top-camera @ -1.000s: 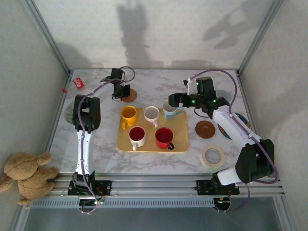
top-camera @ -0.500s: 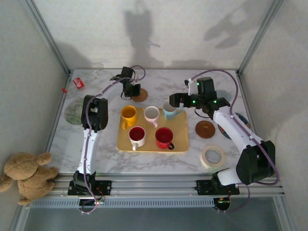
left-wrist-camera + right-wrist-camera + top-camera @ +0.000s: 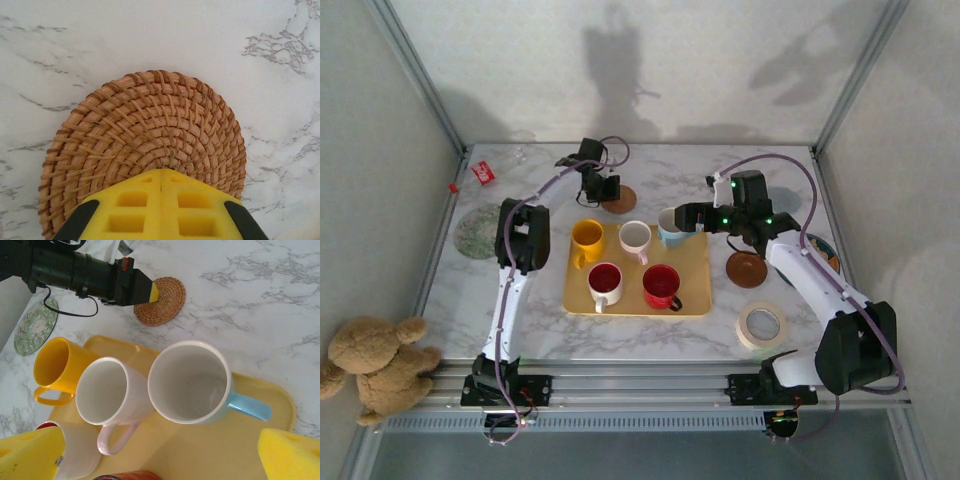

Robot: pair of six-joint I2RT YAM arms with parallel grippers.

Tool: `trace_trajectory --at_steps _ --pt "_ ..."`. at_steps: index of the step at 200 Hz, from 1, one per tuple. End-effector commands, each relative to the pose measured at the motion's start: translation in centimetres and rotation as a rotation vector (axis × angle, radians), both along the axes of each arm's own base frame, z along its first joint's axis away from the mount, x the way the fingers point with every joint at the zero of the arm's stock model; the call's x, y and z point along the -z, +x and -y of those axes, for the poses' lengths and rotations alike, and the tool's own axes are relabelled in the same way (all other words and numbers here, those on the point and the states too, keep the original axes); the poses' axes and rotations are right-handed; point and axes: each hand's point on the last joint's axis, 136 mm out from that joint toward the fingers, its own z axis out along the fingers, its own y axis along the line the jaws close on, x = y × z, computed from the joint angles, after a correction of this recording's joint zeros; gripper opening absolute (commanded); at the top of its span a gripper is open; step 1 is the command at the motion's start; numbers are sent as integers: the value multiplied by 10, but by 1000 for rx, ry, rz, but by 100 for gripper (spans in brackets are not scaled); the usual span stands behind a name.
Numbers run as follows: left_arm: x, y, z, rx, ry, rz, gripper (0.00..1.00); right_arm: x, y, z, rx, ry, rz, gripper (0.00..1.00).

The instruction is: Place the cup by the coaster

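The task has barely begun — the pale blue cup [image 3: 187, 382] sits at the 1 o'clock corner of the yellow tray [image 3: 695, 300], not yet lifted. The right gripper [image 3: 160, 455] hovers above it with fingers spread wide, one on either side, holding nothing. At the table's 12 o'clock, the left gripper [image 3: 161, 175] presses closed, empty tips on the middle of the wicker coaster [image 3: 145, 135], sliding it to the right. Left to do, I judge — grasp the cup, carry it toward 10 o'clock, and set it down beside that coaster.
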Motion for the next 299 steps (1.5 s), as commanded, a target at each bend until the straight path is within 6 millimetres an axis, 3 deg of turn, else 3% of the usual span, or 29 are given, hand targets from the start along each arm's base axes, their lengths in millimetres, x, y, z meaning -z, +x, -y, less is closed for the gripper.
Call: trace_trajectory --at_steps 1,102,134,171,195,239,264,299 --pt "26 -19 14 31 1 -96 0 -5 -3 -1 -12 -5 29 99" --pt "24 -18 15 25 16 -95 0 1 -6 1 -18 -19 26 99" --pt "11 -12 15 15 13 -59 18 2 -6 1 -14 -25 21 99" --pt "-12 -2 18 1 -12 -22 29 1 -4 0 -17 -21 26 99" --pt "-39 6 17 -10 -4 16 40 -3 -2 -1 -17 -18 29 99" --pt "-131 19 8 -50 5 196 53 -14 1 3 0 -38 37 99" --pt "-179 14 -4 -66 36 282 56 -19 1 4 5 -39 43 99" --pt "-217 -3 -31 -107 131 337 62 -24 -2 6 9 -37 51 99"
